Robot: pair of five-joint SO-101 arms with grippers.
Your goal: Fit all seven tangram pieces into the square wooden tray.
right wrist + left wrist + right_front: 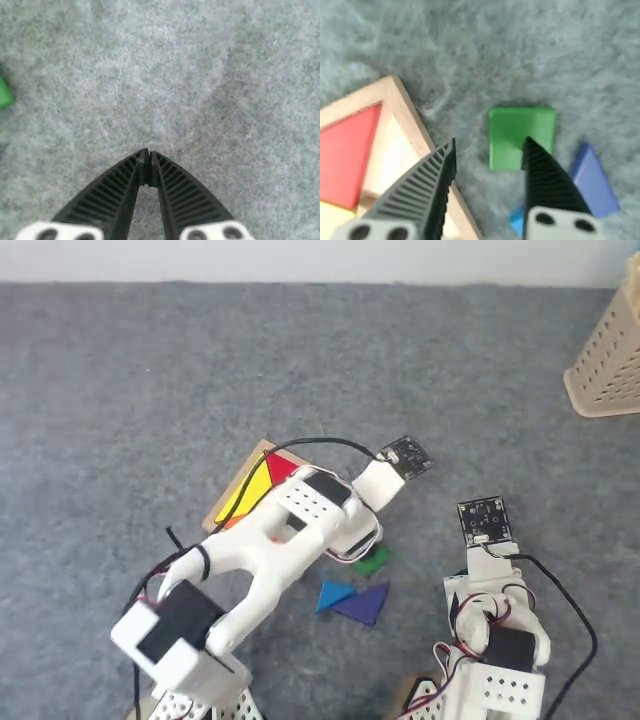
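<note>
Pieces of a tangram lie on a grey fuzzy bench (120, 380). In the high view, the square wooden tray (258, 452) sits a little left of the middle of the frame, turned so one corner points up. The left arm (270, 550) covers much of it. A red triangle piece (281, 468) and a yellow triangle piece (245, 496) lie flat in the tray, side by side. In the left wrist view, some bare wood shows in the tray (402, 107) next to the red triangle piece (347, 150).

The green square piece (375, 561) lies on the bench just right of the middle of the frame, outside the tray and near it. It peeks out from under the end of the left arm. Just below it in the frame lie a blue triangle piece (333, 594) and a purple triangle piece (366, 604), touching each other.

The left claw (489, 145) is wide open and holds nothing. It hangs between the tray's edge and the green square piece (520, 132), and one finger (542, 175) covers part of the green square.

The right arm (495, 630) is at the lower right of the frame. The right claw (146, 152) is closed tight, tips touching, with nothing between them. It points at bare bench, with a bit of the green piece (5, 94) off to one side.

A tan basket with holes (610, 350) stands at the upper right edge of the frame, well apart from the pieces.
</note>
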